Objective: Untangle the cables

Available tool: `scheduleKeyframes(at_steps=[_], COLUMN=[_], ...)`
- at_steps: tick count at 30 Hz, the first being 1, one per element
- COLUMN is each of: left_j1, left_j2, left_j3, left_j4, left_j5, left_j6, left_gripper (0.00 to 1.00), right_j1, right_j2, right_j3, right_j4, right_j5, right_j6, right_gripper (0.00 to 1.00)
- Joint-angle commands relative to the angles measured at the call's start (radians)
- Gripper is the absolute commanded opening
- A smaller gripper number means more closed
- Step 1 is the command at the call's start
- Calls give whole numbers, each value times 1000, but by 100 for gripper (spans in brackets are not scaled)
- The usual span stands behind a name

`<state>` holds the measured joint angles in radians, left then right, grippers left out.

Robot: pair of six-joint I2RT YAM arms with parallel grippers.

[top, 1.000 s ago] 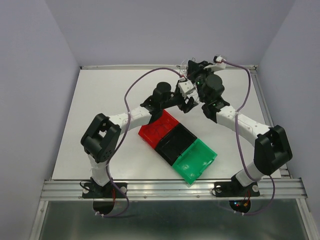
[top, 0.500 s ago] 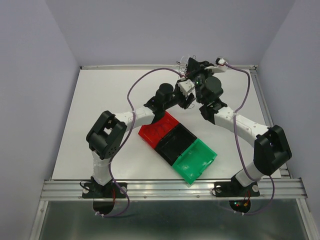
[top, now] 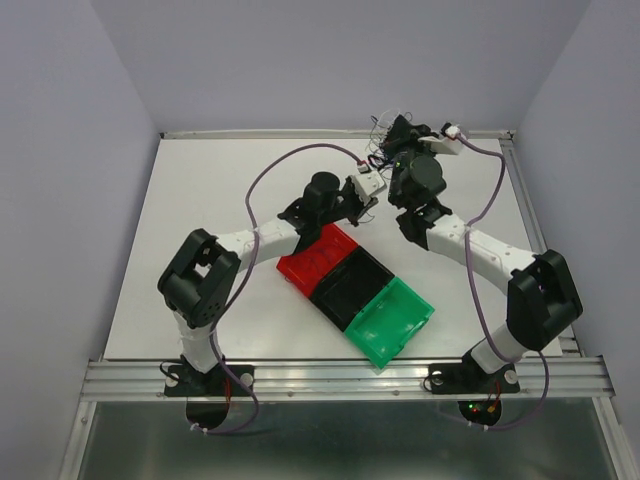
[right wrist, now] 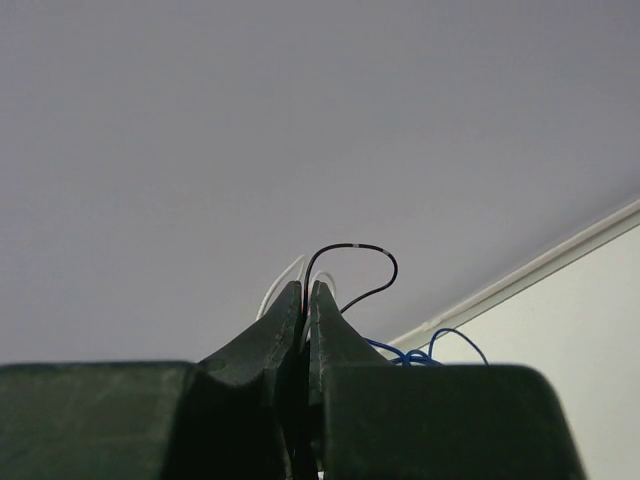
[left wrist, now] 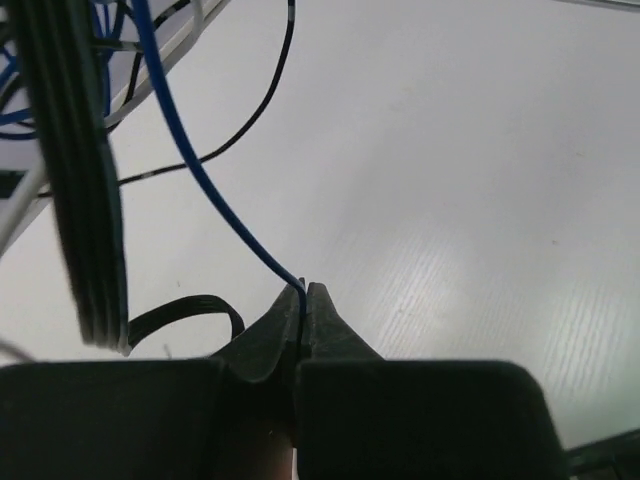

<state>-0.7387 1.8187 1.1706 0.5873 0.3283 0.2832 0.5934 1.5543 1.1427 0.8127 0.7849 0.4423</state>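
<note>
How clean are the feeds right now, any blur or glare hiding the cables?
Left wrist: the blue cable is sharp where the shut jaws pinch it, but the dark band at the left edge is blurred. Right wrist: black cable crisp against the evenly lit wall, no glare. Top external: soft light, the tangle too small to resolve.

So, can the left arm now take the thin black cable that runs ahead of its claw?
Probably not yet. The thin black cable is close, with nothing between, but the left claw is shut on the blue cable, so it must release that first.
</note>
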Motion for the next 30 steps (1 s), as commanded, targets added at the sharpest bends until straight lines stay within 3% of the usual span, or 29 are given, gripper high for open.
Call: scheduleKeyframes(at_steps=[1, 7, 12, 19, 24, 27, 30], left_j1=[-2, 7, 90, 252, 301, 360, 397], left_j2=[-186, -358, -466, -507, -515, -519, -533], left_j3=[-20, -101, -100, 52, 142, 184, 184], left_j4=[-122, -227, -303, -356, -362, -359, -328], left_j5=[103, 103, 118, 146, 83, 80, -18], left_j6=[103, 189, 182, 125, 93, 36, -56], left_gripper=[0, 0, 0, 0, 0, 0, 0], right_j1=[-33, -101, -147, -181, -187, -195, -199], right_j2=[3, -59, -120, -203, -163, -169, -207], right_j3=[3, -80, -158, -267, -293, -328, -356], right_j4=[105, 105, 105, 83, 52, 40, -39], right_j5=[231, 263, 329, 329, 419, 427, 422], right_j6=[-71, -63, -86, -120, -217, -186, -104], right_gripper=[0, 1, 1, 0, 1, 1, 1])
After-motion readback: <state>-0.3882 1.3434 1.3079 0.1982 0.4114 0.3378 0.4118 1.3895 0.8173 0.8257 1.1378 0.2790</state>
